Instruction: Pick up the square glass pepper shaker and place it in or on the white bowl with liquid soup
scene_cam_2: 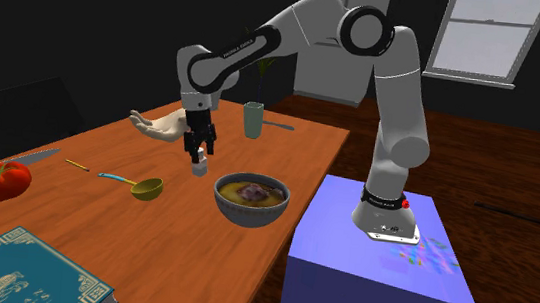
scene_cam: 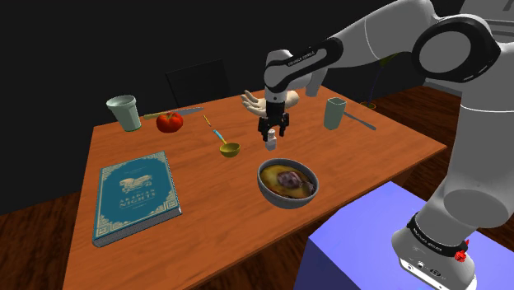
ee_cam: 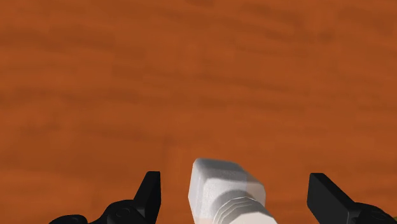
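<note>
A small white square pepper shaker [scene_cam: 270, 142] [scene_cam_2: 199, 167] [ee_cam: 219, 188] is upright over the brown wooden table, just behind the bowl. My black gripper [scene_cam: 272, 132] [scene_cam_2: 198, 153] [ee_cam: 236, 184] points straight down over it, open. In the wrist view the fingers [ee_cam: 150, 191] stand on either side of the shaker's ribbed neck with gaps, not touching it. The grey bowl [scene_cam: 280, 200] [scene_cam_2: 248, 215] holds yellow soup with a dark lump and sits nearer the stand than the shaker. Whether the shaker's base rests on the table I cannot tell.
A teal book [scene_cam: 136, 198] lies at the shoulder view's left. A tomato [scene_cam: 170, 122], a pale cup [scene_cam: 125, 113], a yellow-bowled spoon [scene_cam: 228, 149], a beige hand-shaped object [scene_cam: 255, 103] and a grey-green cup [scene_cam: 334, 113] stand toward the table's far side. The blue stand [scene_cam: 354, 247] adjoins the table's near edge.
</note>
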